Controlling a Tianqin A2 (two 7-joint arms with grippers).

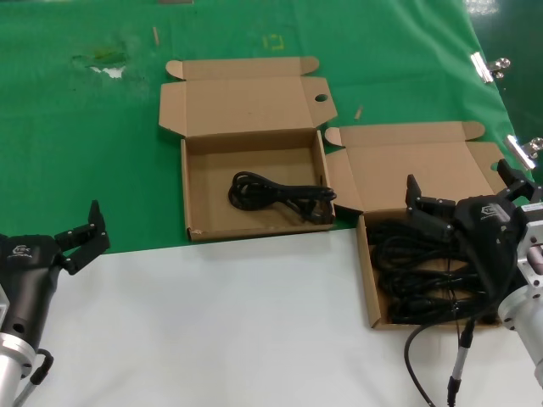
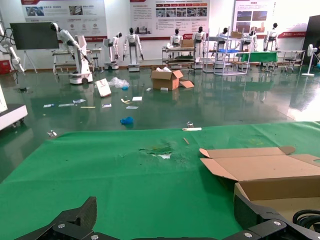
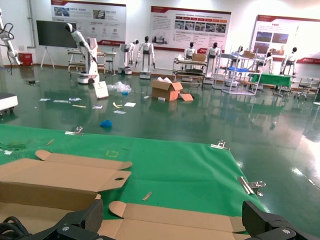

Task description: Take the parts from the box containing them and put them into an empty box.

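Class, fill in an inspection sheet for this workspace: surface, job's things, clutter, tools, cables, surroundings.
Surface: green cloth behind, white tabletop in front.
Job's things: open brown cardboard box on the left holds one coiled black power cord; open brown cardboard box on the right holds a pile of black cords.
Clutter: metal clips at the cloth's edge.
Tools: left tool open, off to the side; right tool open over the pile.
Cables: thin black robot cable.
Surroundings: hall with parked robots.

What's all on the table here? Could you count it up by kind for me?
Cardboard boxes: 2, the left box and the right box
Black power cords: 1 in the left box, plus a tangled pile in the right one I can't separate
Robot grippers: 2, left, right
Total: at least 6
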